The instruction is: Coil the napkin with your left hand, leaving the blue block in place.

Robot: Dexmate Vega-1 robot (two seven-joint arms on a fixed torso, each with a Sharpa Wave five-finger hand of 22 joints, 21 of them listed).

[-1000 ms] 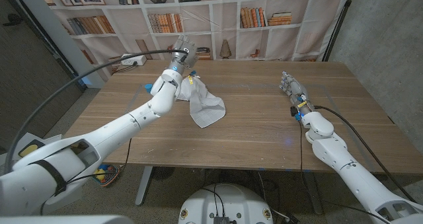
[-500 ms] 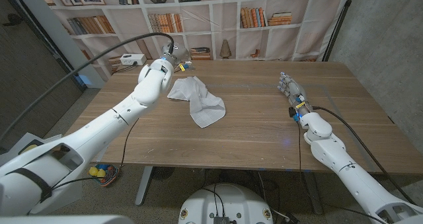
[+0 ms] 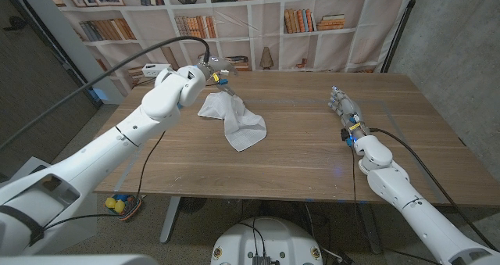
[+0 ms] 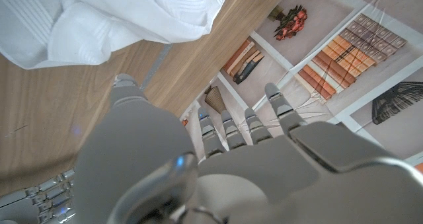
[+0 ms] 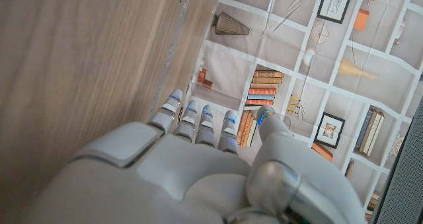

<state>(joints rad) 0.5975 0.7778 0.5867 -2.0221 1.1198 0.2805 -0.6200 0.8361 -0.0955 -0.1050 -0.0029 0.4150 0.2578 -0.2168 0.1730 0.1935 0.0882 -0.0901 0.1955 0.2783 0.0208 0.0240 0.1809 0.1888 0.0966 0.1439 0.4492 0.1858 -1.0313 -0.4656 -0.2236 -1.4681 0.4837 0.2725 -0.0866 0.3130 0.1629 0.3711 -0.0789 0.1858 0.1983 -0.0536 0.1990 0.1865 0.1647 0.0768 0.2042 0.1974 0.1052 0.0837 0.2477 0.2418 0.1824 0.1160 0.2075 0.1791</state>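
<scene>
One white napkin (image 3: pixel 237 121), two hands, perhaps no visible block.

White napkin (image 3: pixel 234 118) on brown wooden table (image 3: pixel 312 152).

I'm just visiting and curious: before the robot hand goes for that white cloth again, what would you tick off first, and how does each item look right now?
1. Left robot hand holds nothing, fingers apart: ok.
2. Napkin within reach of the left robot hand, lying beside it on the table: ok.
3. Napkin coiled: not ok, it lies crumpled and loose.
4. Blue block in place: cannot tell, the left arm hides the spot behind it.
5. Right robot hand well away from the napkin, at the table's right side: ok.
</scene>
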